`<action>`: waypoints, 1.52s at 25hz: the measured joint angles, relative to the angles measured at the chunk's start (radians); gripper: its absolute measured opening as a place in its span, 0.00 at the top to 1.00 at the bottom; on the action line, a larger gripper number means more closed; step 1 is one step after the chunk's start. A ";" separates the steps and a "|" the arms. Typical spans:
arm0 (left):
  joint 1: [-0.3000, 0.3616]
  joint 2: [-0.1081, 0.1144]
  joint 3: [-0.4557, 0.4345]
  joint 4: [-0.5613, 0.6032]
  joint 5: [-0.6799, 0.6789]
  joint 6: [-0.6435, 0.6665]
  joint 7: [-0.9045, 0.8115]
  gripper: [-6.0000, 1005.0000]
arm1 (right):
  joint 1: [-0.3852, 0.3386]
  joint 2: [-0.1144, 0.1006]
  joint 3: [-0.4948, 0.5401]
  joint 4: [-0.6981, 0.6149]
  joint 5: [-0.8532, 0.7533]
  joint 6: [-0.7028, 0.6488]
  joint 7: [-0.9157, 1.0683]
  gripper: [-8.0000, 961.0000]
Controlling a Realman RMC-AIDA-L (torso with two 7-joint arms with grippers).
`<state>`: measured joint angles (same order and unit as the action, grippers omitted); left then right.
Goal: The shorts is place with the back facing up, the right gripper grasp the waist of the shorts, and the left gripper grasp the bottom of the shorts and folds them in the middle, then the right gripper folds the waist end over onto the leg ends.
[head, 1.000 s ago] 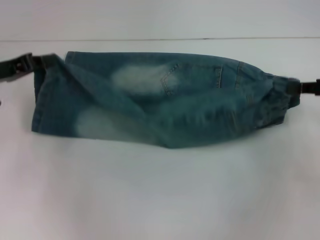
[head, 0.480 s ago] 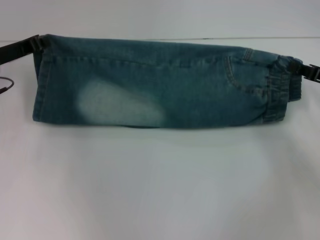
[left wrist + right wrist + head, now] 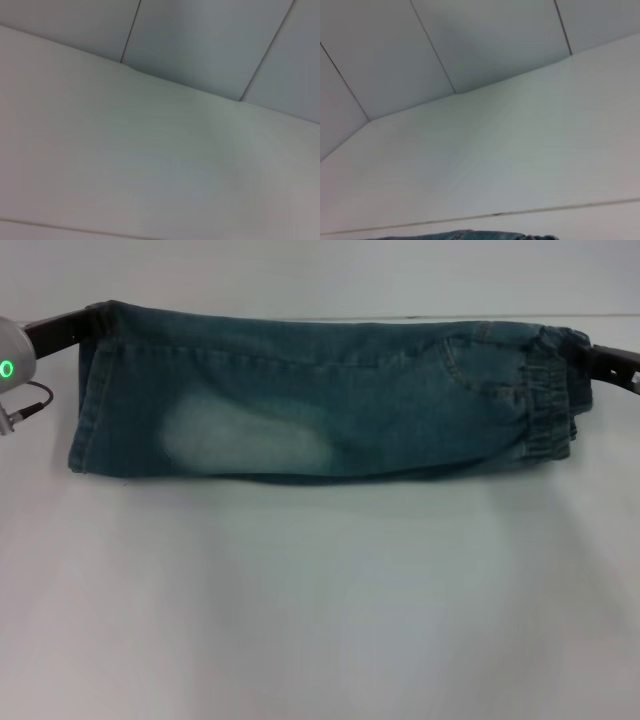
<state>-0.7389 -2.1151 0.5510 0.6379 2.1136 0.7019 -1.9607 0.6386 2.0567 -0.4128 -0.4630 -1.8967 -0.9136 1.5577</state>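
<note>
Shorts (image 3: 320, 405) lie folded lengthwise on the white surface (image 3: 320, 620); soft, limp denim, likely to sag unless held by both ends. Left hand (image 3: 85, 320) grips the leg ends (image 3: 90, 400), right hand (image 3: 590, 360) the waist (image 3: 550, 395)

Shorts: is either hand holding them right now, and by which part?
Both. The right hand grips the shorts at the waist; the left hand grips the leg ends. The shorts hang folded lengthwise between them.
</note>
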 joint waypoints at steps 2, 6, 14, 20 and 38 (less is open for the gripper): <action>-0.003 -0.004 0.013 -0.002 0.000 -0.016 0.010 0.98 | 0.013 0.001 0.000 0.017 0.017 0.020 -0.042 0.88; -0.013 -0.009 0.031 -0.005 -0.003 -0.019 0.055 0.97 | 0.026 0.009 0.003 0.035 0.025 0.059 -0.062 0.86; 0.002 -0.042 0.041 0.009 -0.141 -0.072 0.175 0.90 | 0.020 0.016 0.001 0.036 0.026 0.077 -0.060 0.75; 0.020 -0.040 0.041 0.008 -0.152 -0.066 0.194 0.68 | -0.004 0.016 0.001 0.037 0.026 0.055 -0.061 0.61; 0.227 -0.018 0.036 0.044 -0.452 0.611 0.463 0.11 | -0.092 -0.144 -0.131 -0.109 -0.007 -0.344 0.290 0.00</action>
<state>-0.5120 -2.1332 0.5872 0.6821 1.6615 1.3125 -1.4972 0.5462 1.9124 -0.5437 -0.5717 -1.9040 -1.2579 1.8476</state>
